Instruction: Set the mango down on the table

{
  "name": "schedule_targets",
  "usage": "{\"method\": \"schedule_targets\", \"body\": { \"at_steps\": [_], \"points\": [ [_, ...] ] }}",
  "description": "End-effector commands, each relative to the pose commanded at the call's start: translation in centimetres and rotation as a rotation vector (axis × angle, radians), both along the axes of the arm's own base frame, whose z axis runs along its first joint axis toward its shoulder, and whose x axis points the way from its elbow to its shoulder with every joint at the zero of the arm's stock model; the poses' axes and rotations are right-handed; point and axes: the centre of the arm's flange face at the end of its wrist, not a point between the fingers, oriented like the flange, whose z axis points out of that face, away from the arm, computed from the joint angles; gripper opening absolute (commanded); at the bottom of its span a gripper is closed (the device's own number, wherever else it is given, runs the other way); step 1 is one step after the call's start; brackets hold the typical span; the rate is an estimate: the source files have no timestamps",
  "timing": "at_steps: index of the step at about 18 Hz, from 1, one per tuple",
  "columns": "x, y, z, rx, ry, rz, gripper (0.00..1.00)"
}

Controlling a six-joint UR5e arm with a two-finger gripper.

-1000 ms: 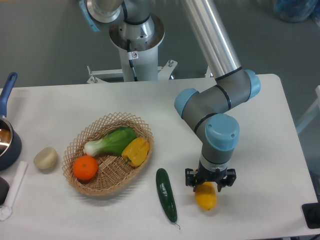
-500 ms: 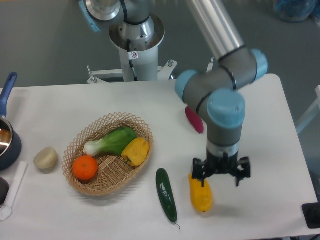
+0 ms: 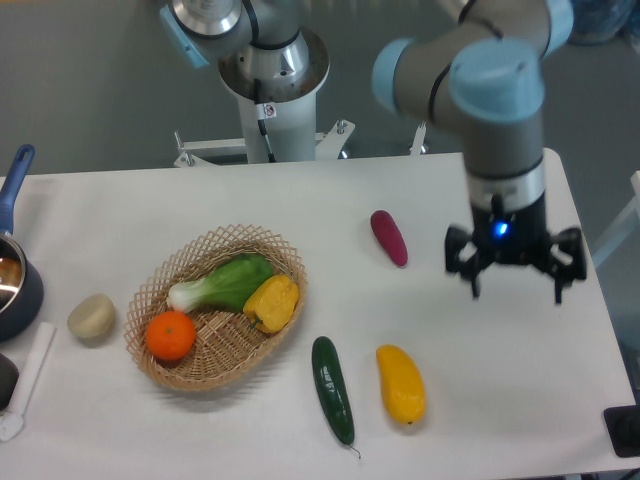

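Note:
The mango (image 3: 401, 384), a smooth yellow-orange oval, lies alone on the white table (image 3: 520, 390) near the front edge, just right of a green cucumber (image 3: 332, 389). My gripper (image 3: 516, 285) is open and empty. It hangs raised above the table, up and to the right of the mango and well apart from it.
A wicker basket (image 3: 216, 306) at left centre holds an orange (image 3: 170, 335), a yellow pepper (image 3: 271, 303) and a bok choy (image 3: 222, 282). A dark red vegetable (image 3: 389, 237) lies behind the mango. A potato (image 3: 91, 316) and a blue-handled pot (image 3: 12, 280) are at far left.
The gripper has let go of the mango, which now rests on the table. The gripper has lifted and swung up and to the right, away from it.

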Motion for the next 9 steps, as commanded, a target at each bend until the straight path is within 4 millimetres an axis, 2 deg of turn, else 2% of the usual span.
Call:
{"method": "schedule_targets", "body": {
  "at_steps": [3,9],
  "points": [
    [-0.2,-4.4,1.3,-0.060,0.007,-0.116,1.00],
    [0.0,-5.6,1.5,-0.054,0.004,-0.162,1.00]
  ]
}}
